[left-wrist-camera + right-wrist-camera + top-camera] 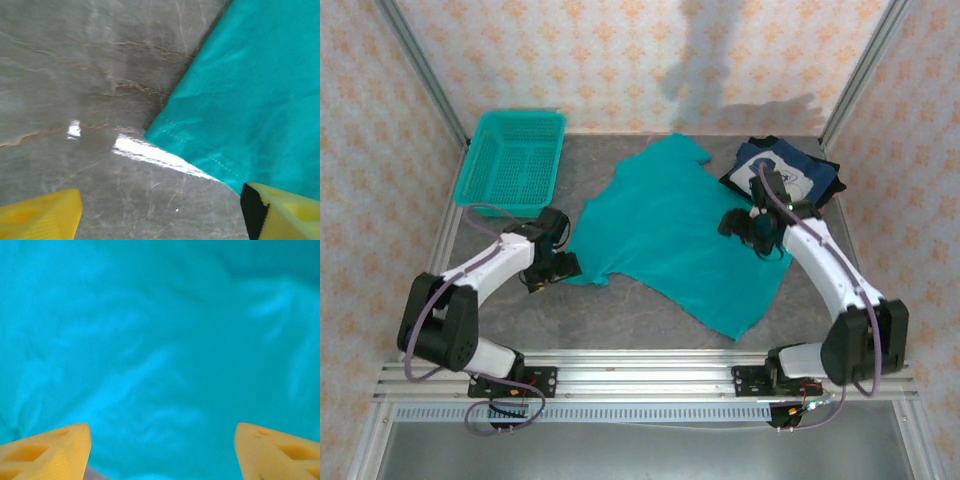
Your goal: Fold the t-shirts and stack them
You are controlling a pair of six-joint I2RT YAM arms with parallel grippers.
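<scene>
Left gripper (160, 216): jaws apart, low at the teal shirt's (680, 240) near-left sleeve end; I reckon I'm lined up for a pinch.
Right gripper (162, 450): jaws apart over teal cloth, holding nothing.
Teal shirt: spread mid-bench (620, 320), unfolded.
Navy shirt (810, 172): folded far right; I take it as the stack base.

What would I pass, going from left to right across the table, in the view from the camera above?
teal mesh basket → teal t-shirt → navy t-shirt
</scene>
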